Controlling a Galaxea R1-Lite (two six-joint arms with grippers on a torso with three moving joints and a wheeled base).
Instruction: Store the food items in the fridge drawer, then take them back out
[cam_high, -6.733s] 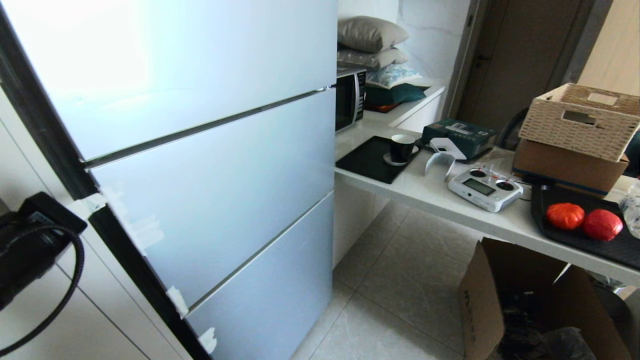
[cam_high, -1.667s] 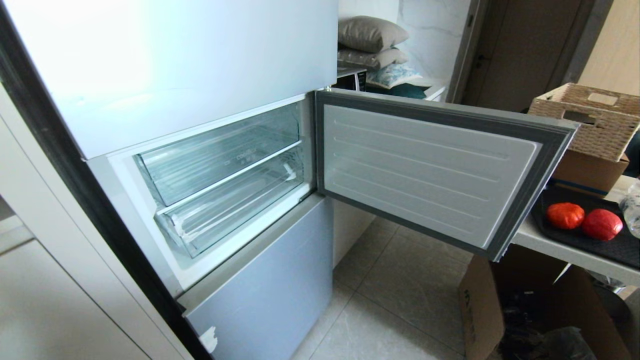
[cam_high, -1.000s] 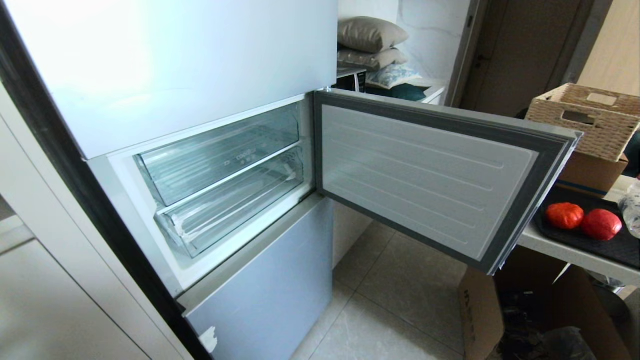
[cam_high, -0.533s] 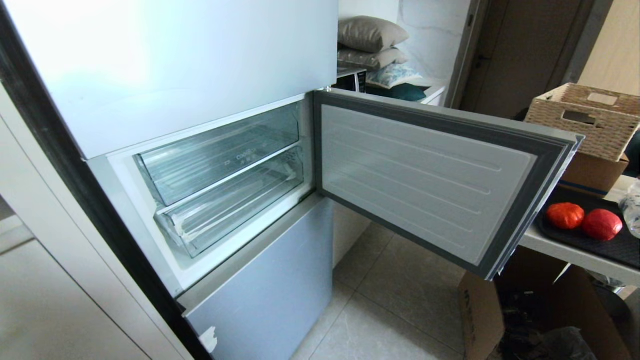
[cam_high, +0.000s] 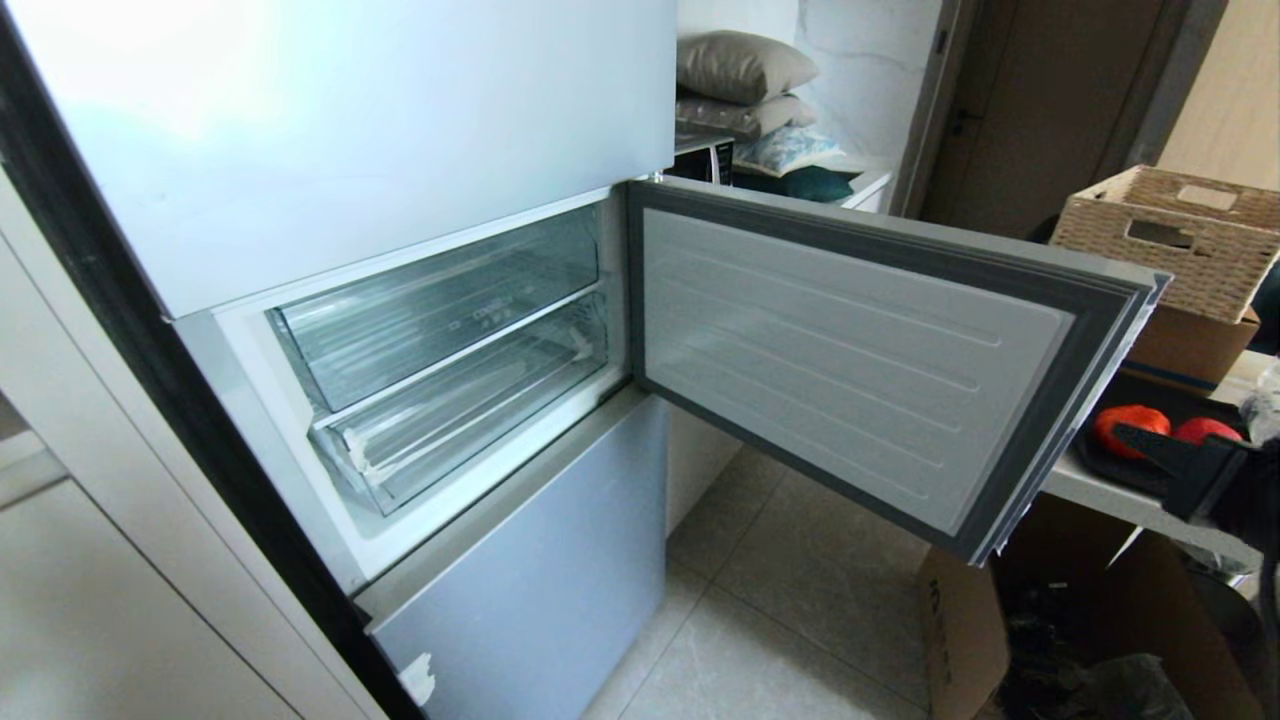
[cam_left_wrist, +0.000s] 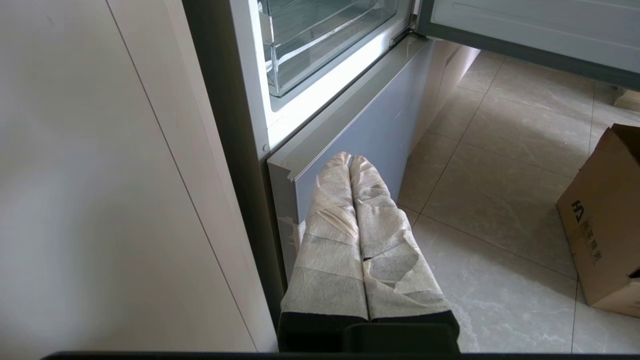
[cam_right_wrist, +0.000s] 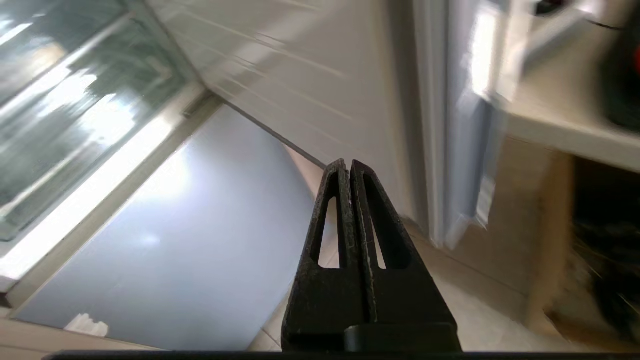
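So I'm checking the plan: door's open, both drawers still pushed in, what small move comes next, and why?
Probably bring the shut, empty right gripper to the outer edge of the open fridge door. Both drawers sit closed, and the food items lie on the black tray, so nothing can go in yet.

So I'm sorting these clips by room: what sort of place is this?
Most likely a home kitchen: a fridge with its middle door swung open, a microwave on the white counter, tiled floor.
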